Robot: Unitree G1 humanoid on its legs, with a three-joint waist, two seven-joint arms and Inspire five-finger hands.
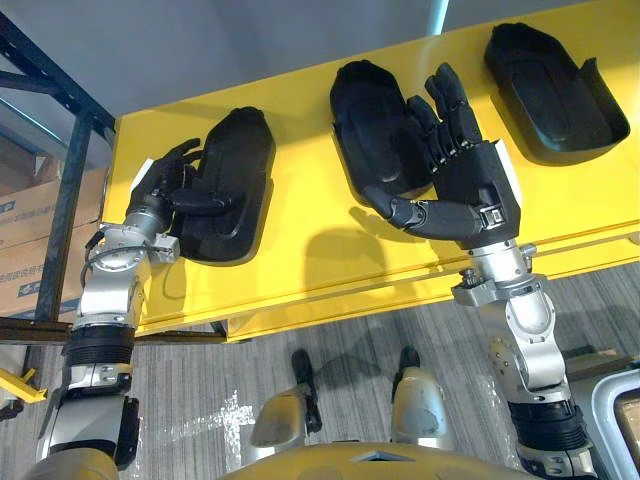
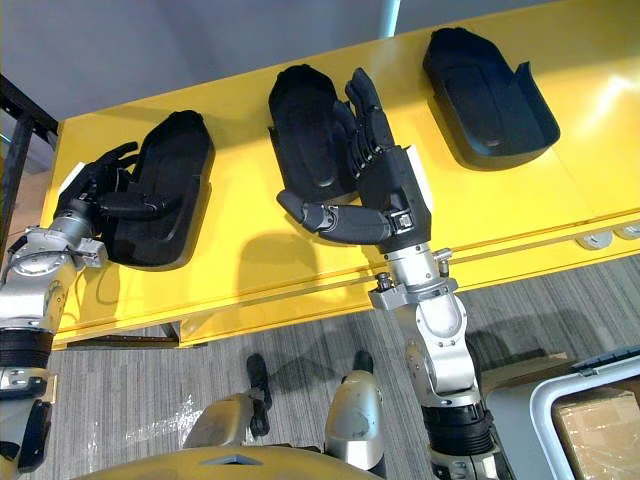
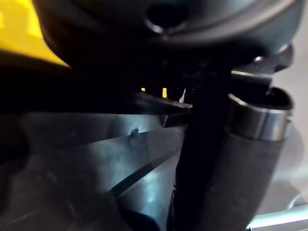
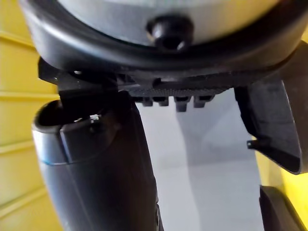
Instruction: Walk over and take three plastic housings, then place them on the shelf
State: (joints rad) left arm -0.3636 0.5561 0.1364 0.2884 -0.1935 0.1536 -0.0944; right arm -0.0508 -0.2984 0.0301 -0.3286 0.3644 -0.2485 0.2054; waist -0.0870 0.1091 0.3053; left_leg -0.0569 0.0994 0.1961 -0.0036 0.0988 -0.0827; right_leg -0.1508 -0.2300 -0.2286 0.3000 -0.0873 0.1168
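Three black plastic housings lie in a row on the yellow shelf [image 1: 300, 255]: a left one [image 1: 240, 150], a middle one [image 1: 360, 120] and a right one [image 1: 550, 90]. My left hand [image 1: 160, 185] is opening to let go of the left housing's left edge, with its thumb laid across the top and its fingers curled round the side. Close up in the left wrist view, that housing [image 3: 96, 168] shows beside the thumb [image 3: 216, 168]. My right hand [image 1: 475, 185] is open above the middle housing's right side, fingers straight and thumb spread out, holding nothing. The right wrist view shows a housing's edge [image 4: 274, 130].
A dark rack frame [image 1: 60, 200] with cardboard boxes [image 1: 25, 225] stands to the left of the shelf. A white bin [image 2: 590, 410] holding a box sits on the grey carpet at the lower right. The shelf's front lip runs behind my wrists.
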